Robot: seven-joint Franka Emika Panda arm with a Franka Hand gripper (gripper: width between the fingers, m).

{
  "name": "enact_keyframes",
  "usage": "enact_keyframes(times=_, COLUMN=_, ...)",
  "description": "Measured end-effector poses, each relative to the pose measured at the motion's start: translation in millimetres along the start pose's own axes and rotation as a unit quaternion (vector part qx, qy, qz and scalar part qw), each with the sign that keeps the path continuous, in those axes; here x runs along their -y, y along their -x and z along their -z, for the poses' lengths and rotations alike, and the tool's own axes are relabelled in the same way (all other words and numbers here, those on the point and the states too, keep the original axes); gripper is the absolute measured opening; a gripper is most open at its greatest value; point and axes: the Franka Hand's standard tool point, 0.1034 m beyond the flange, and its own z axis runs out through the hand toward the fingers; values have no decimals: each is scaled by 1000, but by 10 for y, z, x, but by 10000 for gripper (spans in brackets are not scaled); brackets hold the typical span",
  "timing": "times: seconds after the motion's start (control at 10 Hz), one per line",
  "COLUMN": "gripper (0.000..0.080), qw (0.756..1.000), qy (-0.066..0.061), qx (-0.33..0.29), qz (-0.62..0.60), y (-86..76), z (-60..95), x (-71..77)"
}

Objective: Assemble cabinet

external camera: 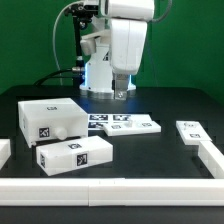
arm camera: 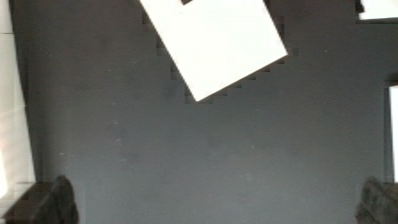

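Observation:
The cabinet (external camera: 42,117) is the biggest white box and stands on the black table at the exterior view's left. It has a square tag on its front and a small round knob (external camera: 62,131) beside the tag. My gripper (external camera: 122,88) hangs open above the table in front of the marker board (external camera: 125,123), well apart from the cabinet. In the wrist view my gripper (arm camera: 214,207) shows one dark fingertip (arm camera: 43,204) at each side, with only bare table between them. The cabinet's corner shows at the wrist view's top right.
A smaller long white block (external camera: 75,153) with several tags lies in front of the cabinet. Another tagged white part (external camera: 192,132) lies at the exterior view's right. A low white border (external camera: 110,186) runs along the front and right. The smaller block's corner (arm camera: 222,45) shows under the wrist camera.

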Motion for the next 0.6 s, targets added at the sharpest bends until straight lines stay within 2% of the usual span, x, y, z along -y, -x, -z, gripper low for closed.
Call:
enact_keyframes(times=0.2, gripper=797, qw=1000, qy=-5, qx=-1, qz=-29, y=39, z=-5, x=-2)
enact_keyframes(times=0.4, gripper=797, qw=991, qy=-23, qx=8, qz=-132, y=251, z=13, x=-159)
enact_keyframes(times=0.5, gripper=797, qw=990, qy=-32, qx=13, qz=-138, y=271, z=30, x=-223)
enact_keyframes(times=0.6, gripper=797, qw=990, qy=-32, qx=12, qz=-137, y=265, z=15, x=-215)
